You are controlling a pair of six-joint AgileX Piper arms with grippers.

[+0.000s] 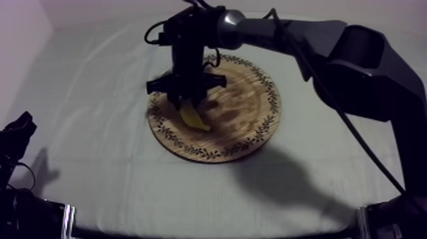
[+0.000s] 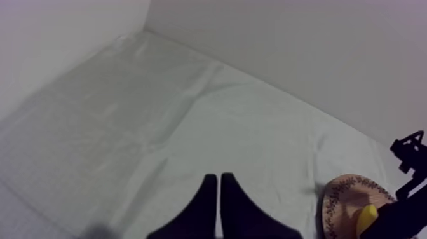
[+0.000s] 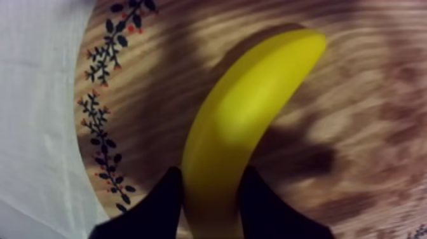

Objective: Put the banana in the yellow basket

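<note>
right gripper (image 3: 211,181) clamped across banana (image 3: 248,108) near one end, a finger on each side | banana flat on wooden board (image 1: 248,121), long axis running away from the gripper | left gripper (image 2: 219,184) pinched together on nothing, well apart | next, my call: lift straight up

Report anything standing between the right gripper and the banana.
Nothing visible does: the right gripper is closed round one end of the banana, over the wooden board.
</note>
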